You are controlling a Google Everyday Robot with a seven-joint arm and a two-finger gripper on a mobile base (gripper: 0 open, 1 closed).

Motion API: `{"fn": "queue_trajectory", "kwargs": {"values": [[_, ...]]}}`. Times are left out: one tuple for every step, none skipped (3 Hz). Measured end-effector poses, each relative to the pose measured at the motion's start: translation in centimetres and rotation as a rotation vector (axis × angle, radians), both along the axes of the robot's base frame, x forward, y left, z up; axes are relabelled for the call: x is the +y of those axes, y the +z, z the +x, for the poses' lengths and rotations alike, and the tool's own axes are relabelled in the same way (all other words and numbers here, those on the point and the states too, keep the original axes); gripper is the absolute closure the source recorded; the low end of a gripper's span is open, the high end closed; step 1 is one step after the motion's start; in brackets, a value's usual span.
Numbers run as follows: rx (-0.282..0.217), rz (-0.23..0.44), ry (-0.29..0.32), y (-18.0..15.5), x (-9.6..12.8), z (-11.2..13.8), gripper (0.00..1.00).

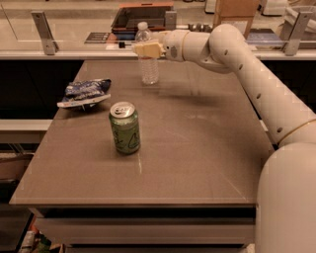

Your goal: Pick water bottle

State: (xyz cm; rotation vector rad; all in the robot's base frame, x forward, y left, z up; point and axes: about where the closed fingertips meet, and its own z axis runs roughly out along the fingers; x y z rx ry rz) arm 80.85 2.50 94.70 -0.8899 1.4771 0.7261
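Observation:
The water bottle [149,71] is small, clear and ribbed, with a white cap. It stands tipped a little left at the far middle of the brown table [207,148]. My gripper [147,49] reaches in from the right on its white arm and sits at the bottle's upper body, overlapping its label band. The bottle's base rests on the table. The cap shows above the gripper and the ribbed lower half below it.
A green soda can [125,127] stands upright in the middle left of the table. A blue chip bag [84,92] lies at the left edge. A counter with a dark tray [140,15] and a cardboard box [237,12] runs behind the table.

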Motion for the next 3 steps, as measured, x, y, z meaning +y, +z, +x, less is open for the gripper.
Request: {"fn": "queue_trajectory", "kwargs": {"values": [[-0.001, 0.000, 0.002, 0.05, 0.20, -0.07, 0.64], [0.001, 0.001, 0.007, -0.02, 0.58, -0.09, 0.88], [0.002, 0.001, 0.011, -0.08, 0.87, -0.12, 1.00]]}}
